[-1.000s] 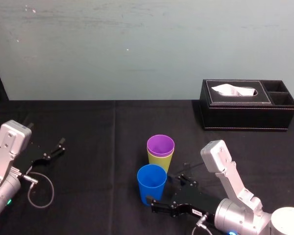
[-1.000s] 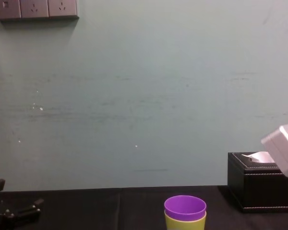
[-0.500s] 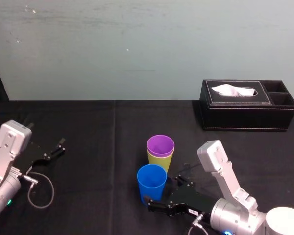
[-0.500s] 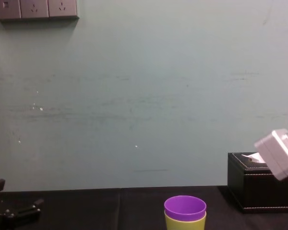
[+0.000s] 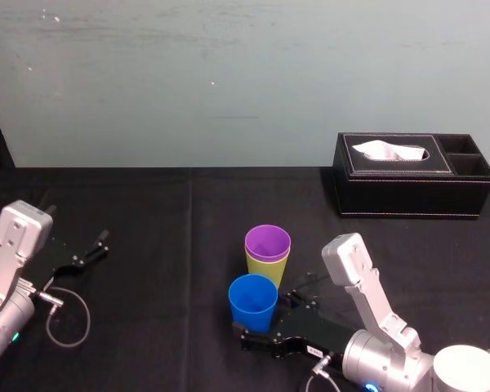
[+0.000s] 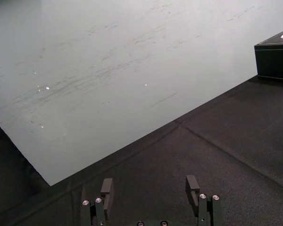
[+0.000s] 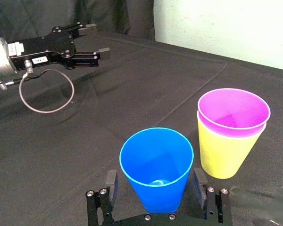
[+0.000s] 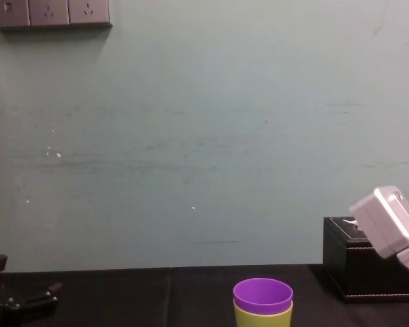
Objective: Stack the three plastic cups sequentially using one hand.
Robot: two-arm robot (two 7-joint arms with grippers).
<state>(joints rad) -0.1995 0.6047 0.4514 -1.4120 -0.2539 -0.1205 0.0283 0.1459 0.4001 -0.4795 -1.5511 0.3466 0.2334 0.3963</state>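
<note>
Blue cup (image 5: pixel 252 302) stands upright at the near middle of the black desk (image 5: pixel 147 212), between the 2 spread fingers (image 7: pixel 112 183) of the right gripper (image 5: pixel 262 316). The right wrist view shows a gap on each side, so the gripper flanks the cup without touching it. Just behind it and slightly to the right, apart from it, the purple cup (image 5: pixel 267 242) sits nested inside the lime-green cup (image 5: pixel 266 272), both upright. The right arm (image 5: pixel 367 298) lies low at the near right. A black tissue box (image 5: pixel 408 184) stands well apart at the far right. The left gripper (image 5: pixel 92 247) rests with its fingers spread at the desk's left, near a loop of cable (image 5: pixel 68 314).
</note>
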